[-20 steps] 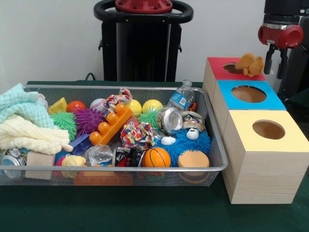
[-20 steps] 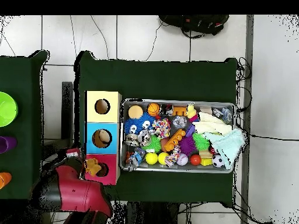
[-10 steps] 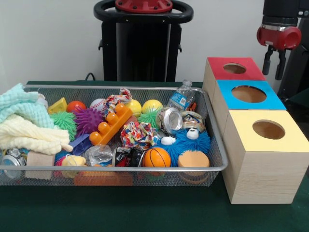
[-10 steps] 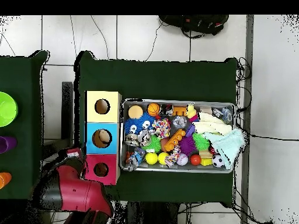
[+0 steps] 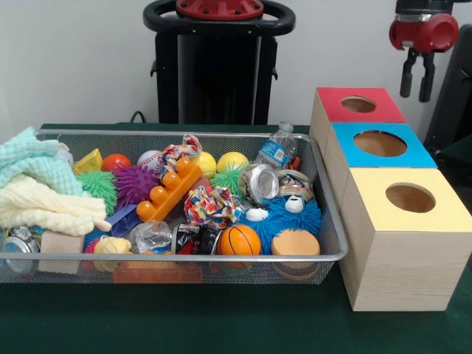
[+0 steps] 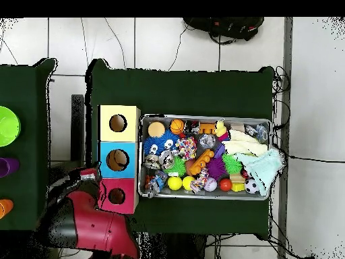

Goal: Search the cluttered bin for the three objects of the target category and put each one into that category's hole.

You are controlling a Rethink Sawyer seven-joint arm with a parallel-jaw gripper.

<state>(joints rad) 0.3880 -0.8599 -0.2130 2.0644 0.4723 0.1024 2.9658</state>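
The gripper (image 5: 414, 82) hung empty with its fingers apart above the red box (image 5: 357, 114), well away from the wire bin (image 5: 333, 221) of toys, so it should swing over the bin before dipping.

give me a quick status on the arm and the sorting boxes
End effector open, empty, raised at right edge of red-topped wooden box. Red box's round hole clear. Wire mesh bin full of toys; nothing in the way.
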